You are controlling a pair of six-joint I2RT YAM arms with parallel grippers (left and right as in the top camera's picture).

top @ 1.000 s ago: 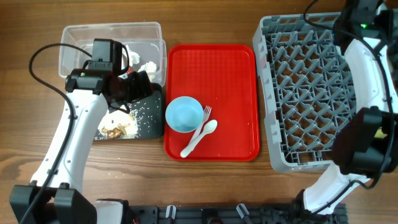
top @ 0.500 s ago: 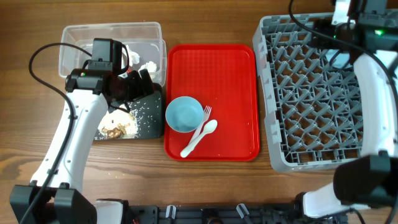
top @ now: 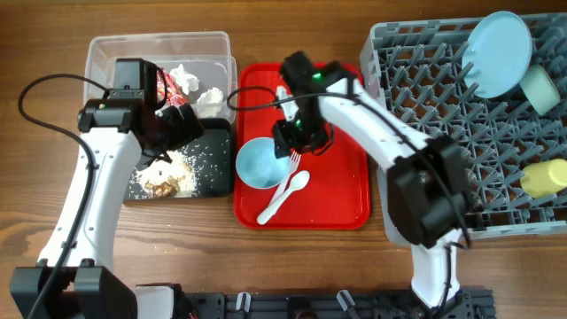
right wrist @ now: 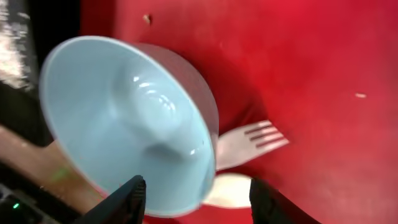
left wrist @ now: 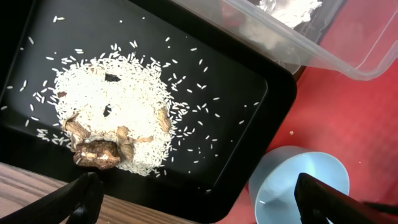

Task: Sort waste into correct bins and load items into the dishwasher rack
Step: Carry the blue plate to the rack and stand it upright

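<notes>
Grey plastic dishwasher rack (top: 496, 151): large square lattice crate of pegs, set at the right end of the wooden table (top: 204, 257); three items are held in it.
Pale blue round plate (top: 496, 51): stood on edge among the pegs at the rack's far side.
Mint green bowl (top: 540, 89): lodged just beside the plate, at the rack's right edge.
Small yellow cup (top: 545, 177): placed at the rack's right edge, well apart from the plate; its orientation cannot be told.
Flat red serving tray (top: 337, 177): located between the two bins and the rack.
Pale blue bowl (top: 261, 167): seated upright on the red tray's left part, mouth up, empty.
White plastic fork (top: 294, 159): laid just beside the bowl's rim.
White plastic spoon (top: 285, 195): laid beside the fork, nearer the tray's front edge.
Clear plastic rectangular tub (top: 106, 53): crumpled white tissues (top: 188, 75) and a red glossy snack wrapper (top: 162, 86) are contained; the wrapper is partly hidden by the left arm.
Black rectangular tray (top: 217, 177): set against the tub's near side; white rice-like crumbs (left wrist: 112, 106) and brown food scraps (left wrist: 96, 152) are spread in it.
Left gripper (left wrist: 198, 183): fingers spread wide, nothing held; positioned over the black tray.
Right gripper (right wrist: 199, 186): fingers parted, unclamped; the bowl's rim is seen between them; contact cannot be told.
</notes>
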